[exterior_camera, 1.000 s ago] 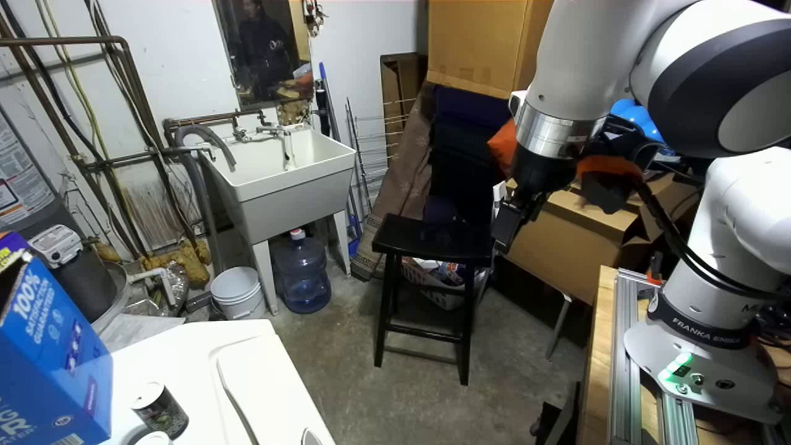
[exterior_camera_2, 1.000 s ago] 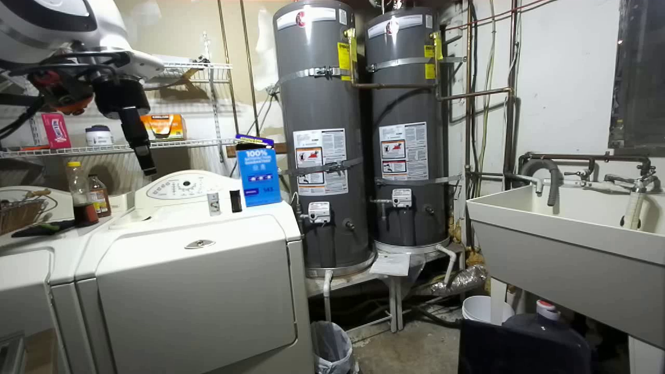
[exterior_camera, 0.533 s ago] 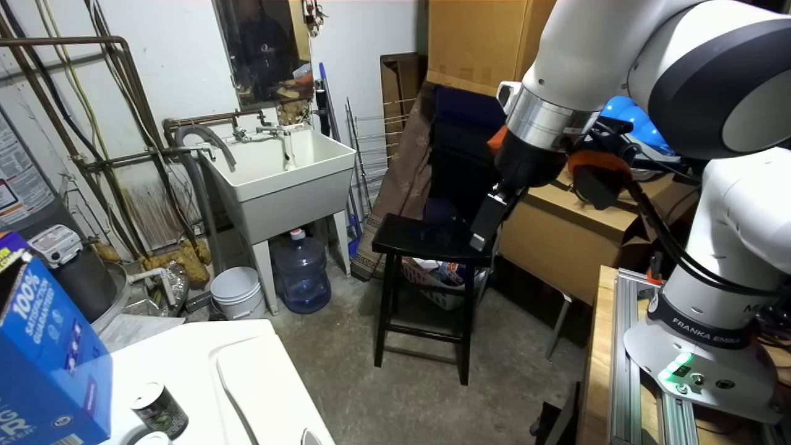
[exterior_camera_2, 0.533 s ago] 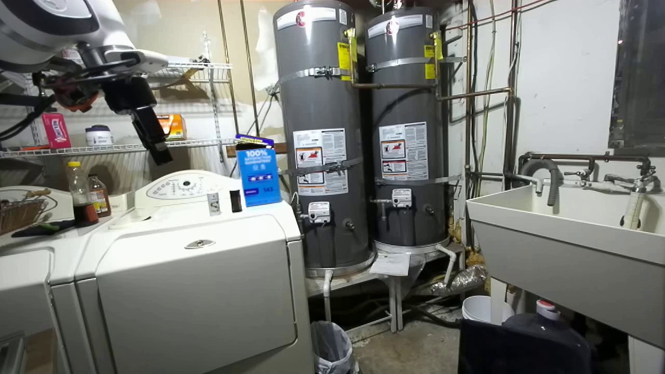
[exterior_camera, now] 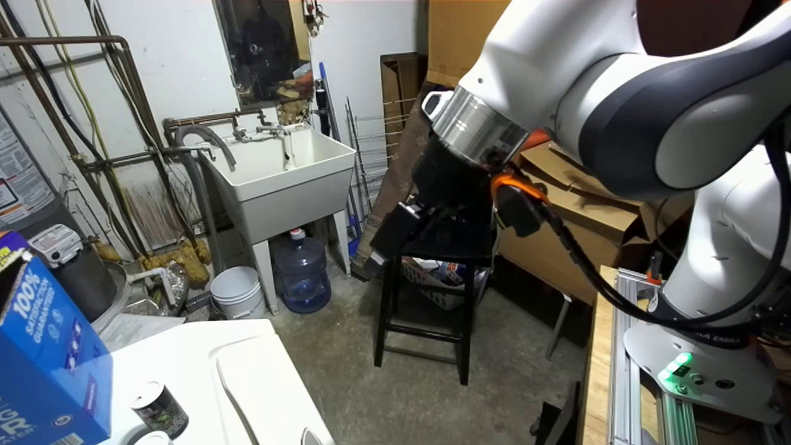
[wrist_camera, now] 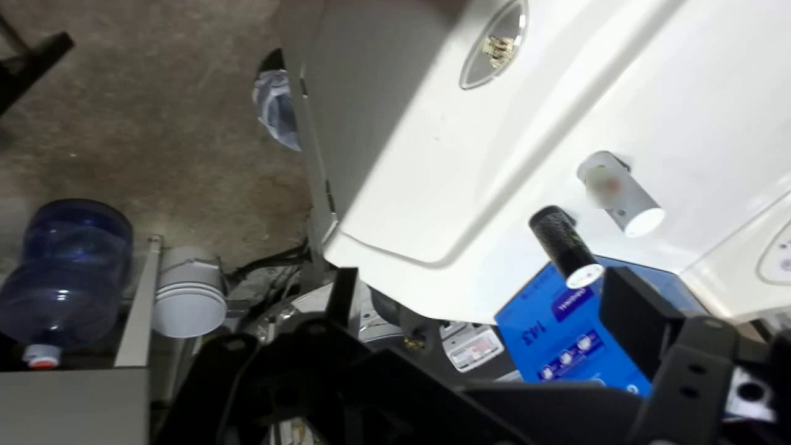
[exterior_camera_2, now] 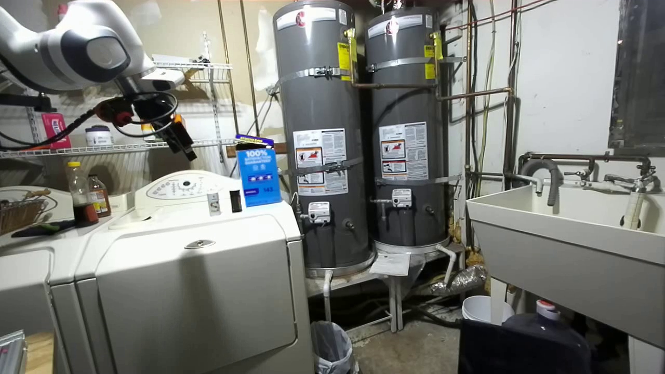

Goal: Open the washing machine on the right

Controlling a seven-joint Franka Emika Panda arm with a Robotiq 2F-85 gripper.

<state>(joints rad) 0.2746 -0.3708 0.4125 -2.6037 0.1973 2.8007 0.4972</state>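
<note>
The washing machine (exterior_camera_2: 197, 296) is white and glossy, with a sloped control panel (exterior_camera_2: 179, 188) at its back and a large door panel on its front that lies flush. It also shows at the lower left in an exterior view (exterior_camera: 259, 383). In the wrist view its top and front edge (wrist_camera: 420, 179) lie ahead of the fingers, with an oval badge (wrist_camera: 496, 46). My gripper (wrist_camera: 491, 303) is open, its two black fingers wide apart with nothing between them. In both exterior views the gripper (exterior_camera_2: 190, 155) (exterior_camera: 371, 267) hangs in the air, apart from the machine.
A blue box (exterior_camera_2: 258, 176), a black can (exterior_camera_2: 236, 201) and a light can (exterior_camera_2: 213, 203) stand on the machine. Another white appliance (exterior_camera_2: 26, 291) is beside it. Also around are a black stool (exterior_camera: 426, 241), a utility sink (exterior_camera: 290, 191) and water heaters (exterior_camera_2: 319, 114).
The arm has swung and reached out: the gripper moved left and slightly down in an exterior view, and right in an exterior view. A shadow now falls on the machine's front.
</note>
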